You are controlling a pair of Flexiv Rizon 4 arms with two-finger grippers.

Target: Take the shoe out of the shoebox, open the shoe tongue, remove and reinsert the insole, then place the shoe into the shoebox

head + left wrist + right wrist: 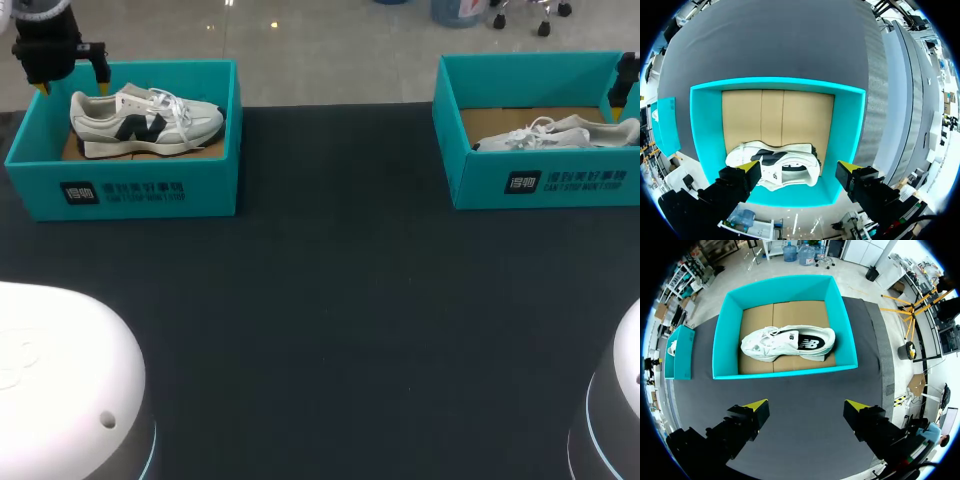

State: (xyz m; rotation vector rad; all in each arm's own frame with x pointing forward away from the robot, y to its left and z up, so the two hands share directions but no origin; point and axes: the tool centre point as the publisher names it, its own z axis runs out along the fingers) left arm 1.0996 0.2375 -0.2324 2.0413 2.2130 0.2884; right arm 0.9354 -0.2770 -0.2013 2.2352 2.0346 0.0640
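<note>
A white sneaker with dark side markings [145, 120] stands on its sole in the teal shoebox [150, 190] at the table's far left. My left gripper [72, 88] hangs open over that box's back left corner. In the left wrist view the sneaker [775, 167] lies under the spread fingers of the left gripper [799, 169], untouched, in its box [775, 82]. A second, all-white sneaker [555, 133] lies in the teal shoebox [540, 180] at the far right. My right gripper [626, 92] shows at that box's right edge. The right gripper [806, 405] is open and empty, with the white sneaker [787, 342] and its box [785, 372] ahead of it.
Dark table cloth [330, 300] spreads between and in front of the two boxes. The white arm bases [60, 380] fill the near corners. Each wrist view catches the other box off to the side, the left box [677, 352] and the right box [662, 125].
</note>
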